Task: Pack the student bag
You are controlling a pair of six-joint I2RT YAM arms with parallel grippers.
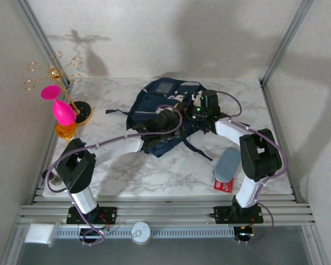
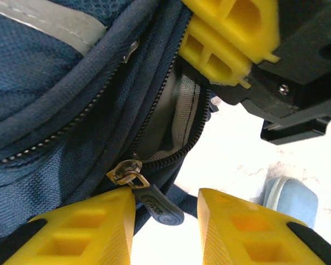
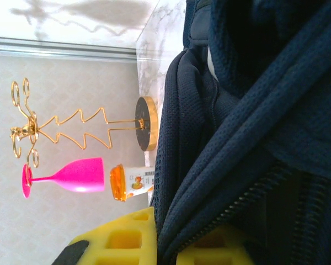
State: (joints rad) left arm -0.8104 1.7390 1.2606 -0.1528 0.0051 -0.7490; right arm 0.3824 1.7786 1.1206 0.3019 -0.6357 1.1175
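The student bag (image 1: pixel 154 105), a navy fabric backpack, lies at the back middle of the marble table (image 1: pixel 127 171). My left gripper (image 1: pixel 166 118) is at its front. In the left wrist view the left gripper (image 2: pixel 165 194) is open, and the dark zipper pull (image 2: pixel 157 204) hangs loose against the left finger (image 2: pixel 94 226). The zipper (image 2: pixel 193 138) is partly undone, showing grey lining. My right gripper (image 1: pixel 197 109) holds the bag's right side. In the right wrist view the right gripper (image 3: pixel 179 227) is shut on a fold of the student bag (image 3: pixel 248 127) beside the zipper teeth.
A grey-blue pencil case (image 1: pixel 228 164) and a red packet (image 1: pixel 223 185) lie near the right arm. At the back left stand a gold wire stand (image 1: pixel 55 72), a pink glass (image 1: pixel 60 107) and an orange bottle (image 1: pixel 66 131). Frame posts line both sides.
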